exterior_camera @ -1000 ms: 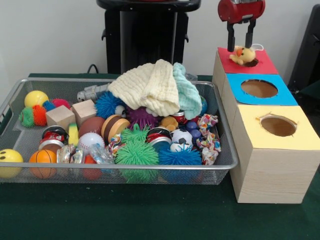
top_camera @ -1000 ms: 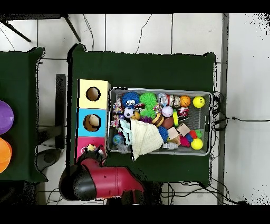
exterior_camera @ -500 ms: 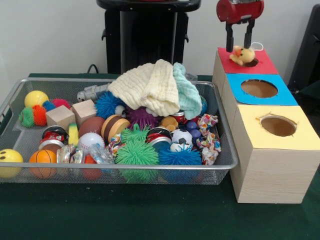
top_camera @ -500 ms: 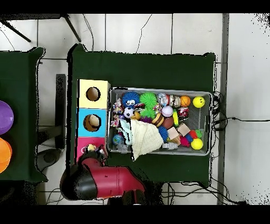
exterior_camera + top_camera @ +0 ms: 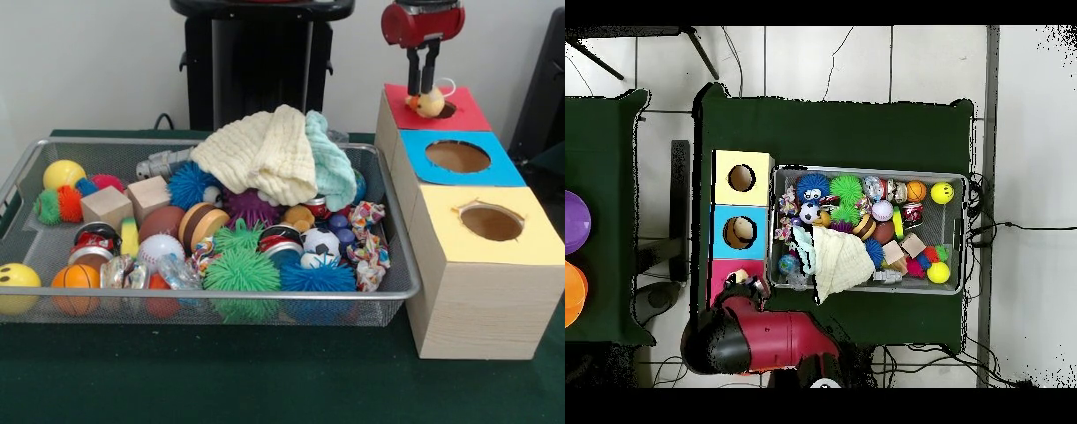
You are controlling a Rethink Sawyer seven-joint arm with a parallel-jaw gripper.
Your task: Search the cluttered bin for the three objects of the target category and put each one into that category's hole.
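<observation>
Pincer [image 5: 422,86] nearly closed just above duck [image 5: 430,102] at red hole [image 5: 447,109], gripping nothing visible; risks nudging duck off rim, leaving it perched, not dropped.

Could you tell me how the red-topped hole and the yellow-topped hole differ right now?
The red hole has a yellow plush toy sitting at its rim, with the gripper at the top of the toy; the yellow hole is open, with nothing on it. The red hole lies at the row's far end in the front view, the yellow hole at the near end. Both are round cut-outs in separate wooden boxes.
</observation>
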